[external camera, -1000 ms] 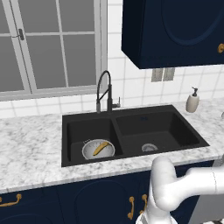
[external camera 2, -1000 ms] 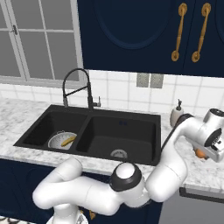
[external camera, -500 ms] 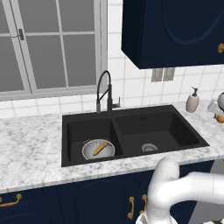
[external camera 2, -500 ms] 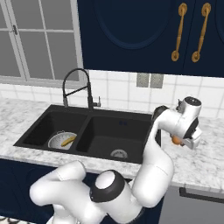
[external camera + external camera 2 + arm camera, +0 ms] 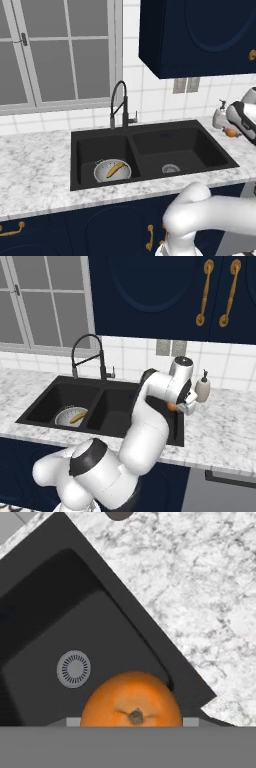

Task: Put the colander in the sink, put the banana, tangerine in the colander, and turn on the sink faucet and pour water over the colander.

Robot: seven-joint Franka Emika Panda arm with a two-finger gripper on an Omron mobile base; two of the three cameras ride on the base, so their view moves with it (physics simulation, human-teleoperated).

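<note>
The tangerine (image 5: 131, 699) is seen pinched in the gripper (image 5: 176, 407), carried above the right-hand edge of the sink (image 5: 50, 387); in the hand view it hangs over the right basin with the round drain (image 5: 74, 668) below and the marble counter (image 5: 200, 587) to one side. In the left base view the fruit (image 5: 230, 132) appears beside the beige soap dispenser (image 5: 219, 116). The colander (image 5: 112, 171) is seated in the left basin, and the banana (image 5: 115, 169) is already lying in it. The tangerine is judged to be light, round and smooth-skinned, with a soft, slightly yielding body; a hold across its widest part is recommended, since a grip placed off-centre could allow it to roll or squirt out. Moderate squeeze only is advised, as excess pressure would likely bruise or split the peel. Release should be made low over the colander, because a round fruit is liable to bounce and roll off the banana. The sink faucet (image 5: 119, 104) stands behind the divider between the basins, with no water seen running.
</note>
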